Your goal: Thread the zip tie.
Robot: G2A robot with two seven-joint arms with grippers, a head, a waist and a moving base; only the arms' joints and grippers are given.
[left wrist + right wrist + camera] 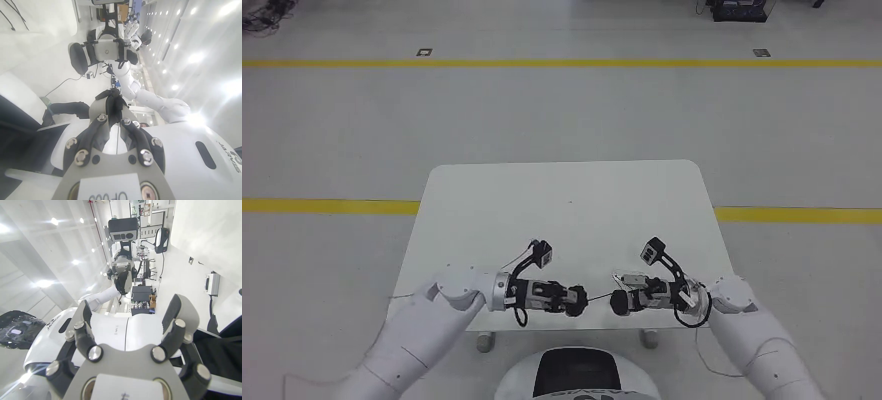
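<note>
The left pincer (112, 98) is pressed shut on the zip tie (118, 140), a thin strip running lengthwise between its fingers, above the table's (562, 200) near edge. The right pincer (130, 303) faces it tip to tip, spread and holding nothing. The right wrist view shows a short end poking from the left tip, where the top view gives a faint line.
</note>
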